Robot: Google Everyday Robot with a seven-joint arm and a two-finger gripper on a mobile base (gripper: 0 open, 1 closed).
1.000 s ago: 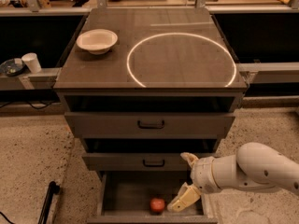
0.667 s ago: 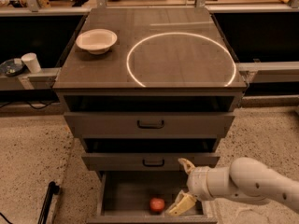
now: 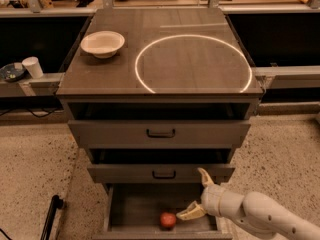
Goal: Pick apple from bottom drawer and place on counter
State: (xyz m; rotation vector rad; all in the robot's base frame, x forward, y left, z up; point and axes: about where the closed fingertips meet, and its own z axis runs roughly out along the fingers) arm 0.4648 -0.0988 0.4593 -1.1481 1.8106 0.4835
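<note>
The red apple [image 3: 168,220] lies on the dark floor of the open bottom drawer [image 3: 130,209], near its front edge. My gripper [image 3: 197,194] is open at the drawer's right side, just right of the apple and apart from it. One pale finger [image 3: 190,213] points toward the apple, low in the drawer. The other finger [image 3: 205,177] sticks up in front of the middle drawer. The white arm comes in from the lower right. The counter [image 3: 195,59] is the dark cabinet top with a large white circle.
A white bowl [image 3: 102,43] sits on the counter's back left corner. Two upper drawers with black handles [image 3: 160,133] stand slightly open. A white cup [image 3: 33,66] sits on a ledge at left. A black object [image 3: 50,216] lies on the speckled floor at lower left.
My arm has moved left and down, bringing the gripper closer to the apple. The apple has not moved.
</note>
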